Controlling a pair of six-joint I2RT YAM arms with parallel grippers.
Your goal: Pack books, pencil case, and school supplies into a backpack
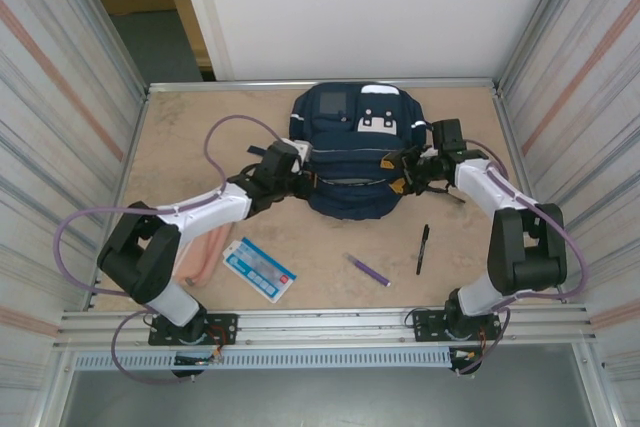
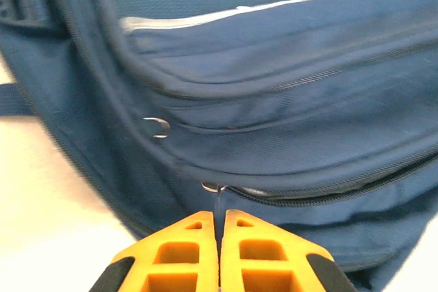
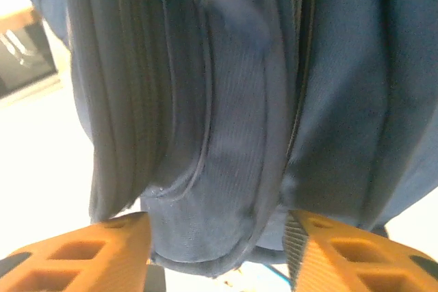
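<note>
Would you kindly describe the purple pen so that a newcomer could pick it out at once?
Start at the big navy backpack in the middle. Below it in the top view, the purple pen lies between the light-blue booklet and the black pen. It alone is purple and lies slanted.

A: Overhead view: even, diffuse light, sharp focus; only faint shadows on the table (image 1: 190,157).
B: Wrist views: backpack (image 3: 226,100) fabric soft and smeared; bright background blown out white.

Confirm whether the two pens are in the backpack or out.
Out. The black pen and the purple pen both lie on the table, in front of the backpack.
</note>
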